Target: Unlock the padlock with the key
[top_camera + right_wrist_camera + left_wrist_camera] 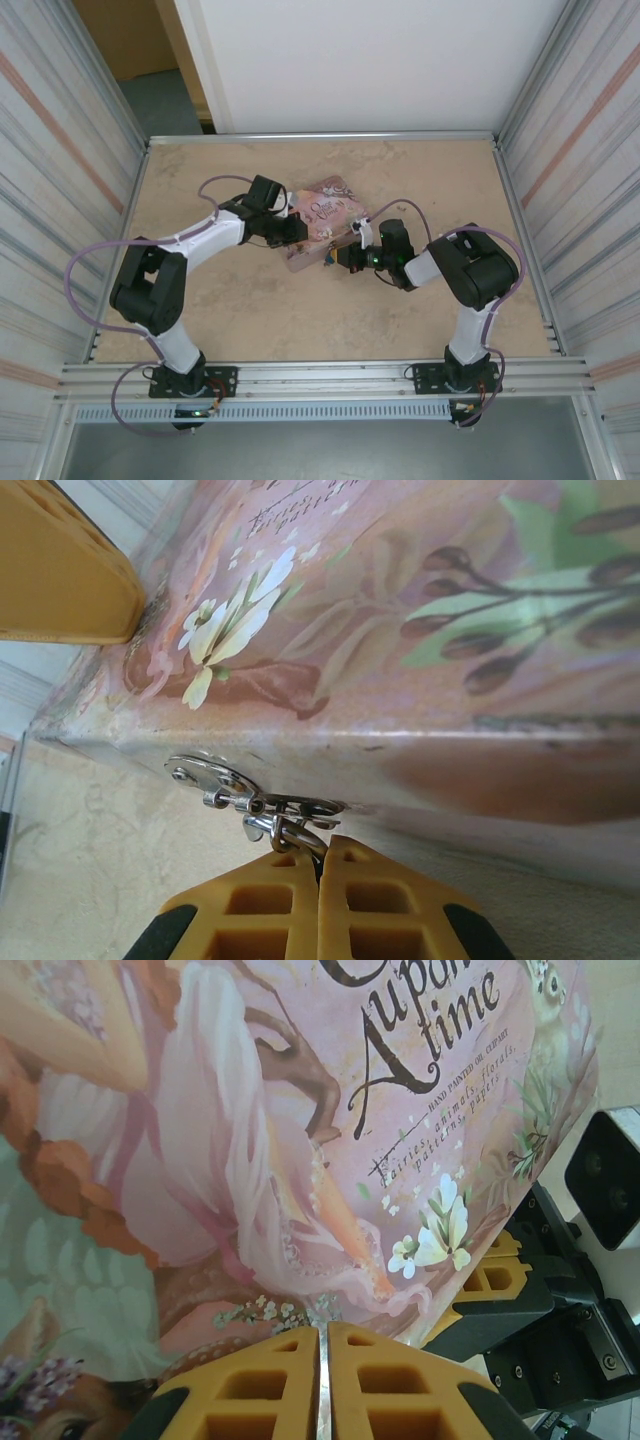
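The pink illustrated tin (328, 212) lies mid-table, tilted. Its silvery hasp (235, 788) sticks out from the tin's side wall (420, 750). The padlock's small silvery shackle (292, 832) hangs through the hasp. My right gripper (320, 848) is shut at the padlock's shackle, and the padlock's blue body shows from above. My left gripper (323, 1332) hovers close over the tin's lid (300, 1110), shut on a thin silvery strip that looks like the key (322, 1380). From above, the left gripper (291, 229) is at the tin's left edge and the right gripper (342, 258) at the middle of its near side.
The right gripper's yellow fingers (497, 1278) and black body sit just past the tin's side edge in the left wrist view. A left finger (60, 570) shows above the lid in the right wrist view. Metal walls ring the beige table (300, 320).
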### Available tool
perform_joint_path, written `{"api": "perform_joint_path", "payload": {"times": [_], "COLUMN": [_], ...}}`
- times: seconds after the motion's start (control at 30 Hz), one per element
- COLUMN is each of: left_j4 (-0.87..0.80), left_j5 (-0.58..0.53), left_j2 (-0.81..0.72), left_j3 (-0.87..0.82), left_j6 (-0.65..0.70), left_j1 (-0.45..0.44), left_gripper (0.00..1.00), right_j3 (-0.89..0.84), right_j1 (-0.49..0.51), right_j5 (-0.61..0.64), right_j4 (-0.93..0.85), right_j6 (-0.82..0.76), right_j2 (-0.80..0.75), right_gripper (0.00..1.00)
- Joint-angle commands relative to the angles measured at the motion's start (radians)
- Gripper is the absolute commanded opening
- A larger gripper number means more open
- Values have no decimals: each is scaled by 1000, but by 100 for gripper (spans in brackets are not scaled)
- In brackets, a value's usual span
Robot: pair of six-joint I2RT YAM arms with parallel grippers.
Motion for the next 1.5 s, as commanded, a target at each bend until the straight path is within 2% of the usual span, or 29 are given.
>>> {"api": "perform_joint_path", "payload": {"times": [0.0,0.2,0.5,0.7,1.47], "left_j4": [-39,-42,-30,-20,-10], "left_j5": [-30,-31,-27,-30,-42], "left_j2": [6,0,-32,-38,-48], "left_j3": [-33,-42,-83,-103,-154], "left_j6": [10,5,-30,-46,-40], "left_j1": [-6,-6,-53,-76,-72], "left_gripper": [11,11,11,11,11], "right_j3": [-12,-45,-84,-92,-77], "right_j1": [8,-8,-18,-27,-40], "right_j5": [-10,34,88,100,152], "right_j4": [64,103,165,262,334], "right_j6": [4,60,244,378,549], "right_j2": [-7,-24,-50,-15,25], "right_gripper": [0,0,0,0,0]}}
